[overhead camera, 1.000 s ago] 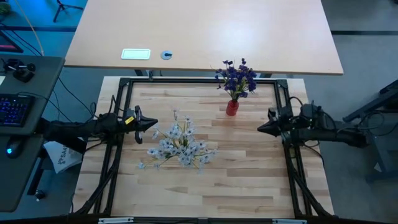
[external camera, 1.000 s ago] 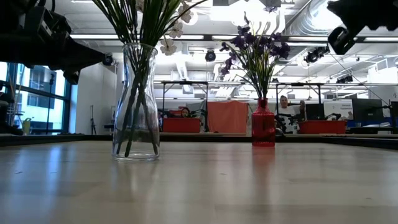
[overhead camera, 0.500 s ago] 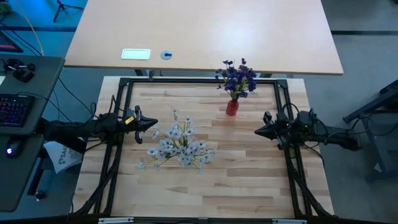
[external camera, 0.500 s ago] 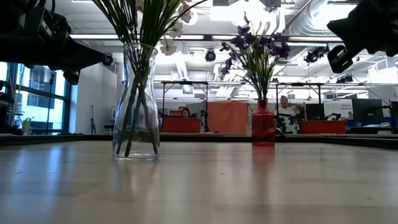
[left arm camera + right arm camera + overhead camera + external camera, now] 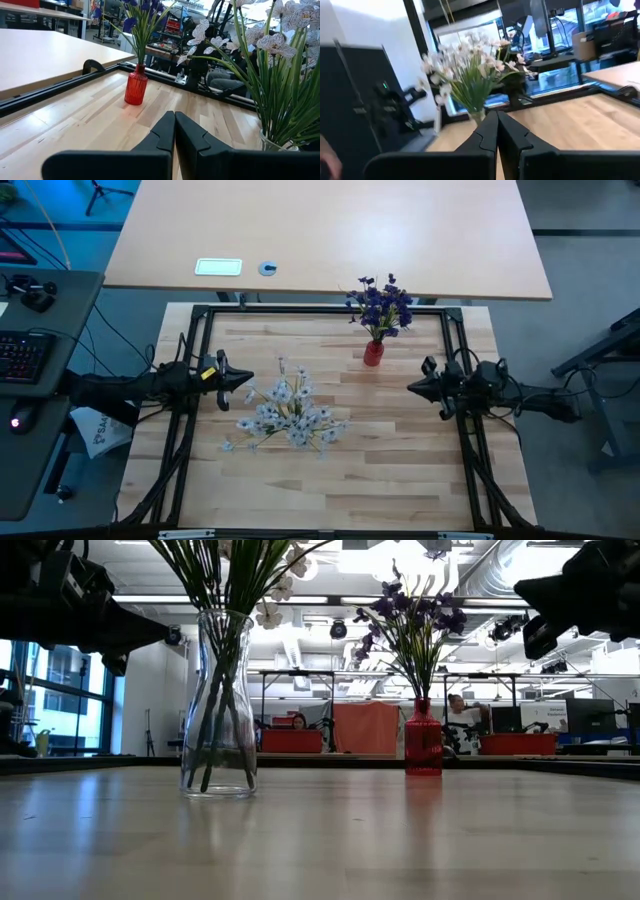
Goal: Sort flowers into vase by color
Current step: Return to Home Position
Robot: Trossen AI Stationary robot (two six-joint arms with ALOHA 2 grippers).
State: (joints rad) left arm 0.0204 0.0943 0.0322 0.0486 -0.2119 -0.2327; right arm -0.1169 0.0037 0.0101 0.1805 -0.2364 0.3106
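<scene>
The white flowers (image 5: 290, 412) stand stems-down in a clear glass vase (image 5: 220, 720) left of the table's middle. The purple-blue flowers (image 5: 379, 304) stand in a small red vase (image 5: 373, 353) near the far edge. My left gripper (image 5: 247, 380) hovers shut just left of the white bunch; its wrist view shows the shut fingers (image 5: 174, 125), the red vase (image 5: 136, 87) and the white flowers (image 5: 280, 60). My right gripper (image 5: 410, 389) hovers shut at the right side, pointing at the white flowers (image 5: 470, 65). No loose sprig lies on the table.
A black frame (image 5: 320, 310) borders the wooden table top (image 5: 330, 480). Bare wood lies between the two vases and along the near edge. A light desk (image 5: 330, 240) stands beyond the far edge. People sit in the room behind (image 5: 457, 710).
My right gripper has shifted a little down and toward its left, staying shut. The vases, the flowers and my left arm have kept still.
</scene>
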